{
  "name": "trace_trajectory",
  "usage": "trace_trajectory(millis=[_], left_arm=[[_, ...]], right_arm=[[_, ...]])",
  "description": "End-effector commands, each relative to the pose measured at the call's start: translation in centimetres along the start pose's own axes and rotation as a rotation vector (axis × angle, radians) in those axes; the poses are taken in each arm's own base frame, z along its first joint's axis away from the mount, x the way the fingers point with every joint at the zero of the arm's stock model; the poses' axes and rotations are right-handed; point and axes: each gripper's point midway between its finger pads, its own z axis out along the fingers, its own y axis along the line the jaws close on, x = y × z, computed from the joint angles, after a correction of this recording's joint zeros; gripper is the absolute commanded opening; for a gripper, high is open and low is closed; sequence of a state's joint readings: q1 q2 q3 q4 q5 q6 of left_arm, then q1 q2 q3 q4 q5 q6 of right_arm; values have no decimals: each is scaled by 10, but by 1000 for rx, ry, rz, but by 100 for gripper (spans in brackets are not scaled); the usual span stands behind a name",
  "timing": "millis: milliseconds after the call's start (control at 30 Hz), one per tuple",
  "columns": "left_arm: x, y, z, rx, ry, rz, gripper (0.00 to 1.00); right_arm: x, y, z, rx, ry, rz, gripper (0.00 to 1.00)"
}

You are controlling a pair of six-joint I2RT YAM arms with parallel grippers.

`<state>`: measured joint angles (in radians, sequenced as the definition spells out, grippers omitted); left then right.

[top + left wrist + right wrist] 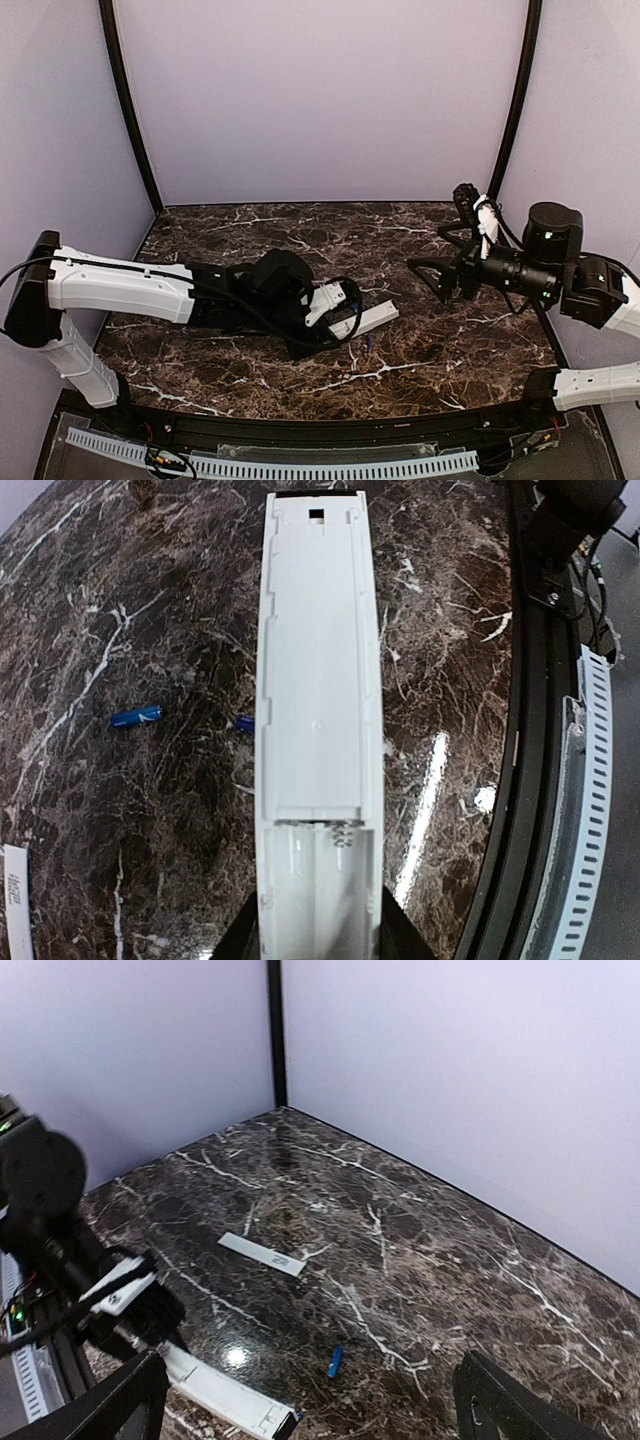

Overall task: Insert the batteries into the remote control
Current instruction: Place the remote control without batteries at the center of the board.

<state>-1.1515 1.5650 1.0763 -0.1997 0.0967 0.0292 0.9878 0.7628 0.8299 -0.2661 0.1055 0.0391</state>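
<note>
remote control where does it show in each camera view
top external: remote control just right of centre, in the left gripper
left wrist: fills the middle, top to bottom
right wrist: bottom left
shared landmark: the left gripper holding its end

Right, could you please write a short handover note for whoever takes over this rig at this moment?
Left gripper: shut on the remote control, whose battery bay is open and empty.
Right gripper: open, holding nothing, raised above the marble table.
Batteries: two blue cells lying on the table, the second partly hidden behind the remote.
Flat white strip, probably the bay cover, lies apart on the table.
Done: bay uncovered, remote held.
Left: pick up and insert both batteries, then probably refit the cover.
</note>
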Motion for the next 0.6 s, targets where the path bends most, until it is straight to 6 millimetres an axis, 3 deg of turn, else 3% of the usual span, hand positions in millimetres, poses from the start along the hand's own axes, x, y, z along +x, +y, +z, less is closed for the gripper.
trace_trajectory(millis=[0,100,433,567], left_arm=[[-20,1,24,-118,-13,-153,4],[-26,-5,40,-142,-18,-200,3],[-30,10,84,-255,-17,-355,3],[-32,7,101,-246,3,-374,4]], right_arm=[[13,-52,-5,258,37,152,99],[26,-64,-6,309,65,203,97],[96,-99,2,391,238,387,80],[119,-111,5,395,293,452,73]])
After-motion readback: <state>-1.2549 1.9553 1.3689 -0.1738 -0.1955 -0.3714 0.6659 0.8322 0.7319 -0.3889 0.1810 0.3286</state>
